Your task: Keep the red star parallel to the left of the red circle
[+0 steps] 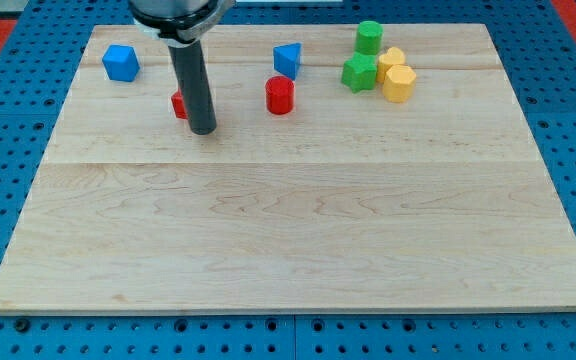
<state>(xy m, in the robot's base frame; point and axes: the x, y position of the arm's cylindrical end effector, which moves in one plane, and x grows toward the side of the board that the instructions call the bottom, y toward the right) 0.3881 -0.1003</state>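
The rod's tip (202, 130) rests on the counter (288, 230) just toward the view's bottom-right of the red star (179, 105), touching it or nearly so; the rod hides most of the star, so only its left edge shows. There are no fingers on this arm, so no open or closed state can be told.

The red circle (280, 95) stands to the view's right of the tip, clearly apart, and slightly nearer the view's top than the star. The step in hand looks like the final lining-up: the star already lies left of the circle and almost level with it. The next move probably calls for a small nudge toward the view's top, with the tip first brought round below the star.

Which way the star points, and any long axis, cannot be made out behind the rod.

Beyond the circle sit a blue block (287, 59), two green blocks (360, 72) and yellow blocks (398, 80); a blue cube (121, 62) lies up-left of the tip.
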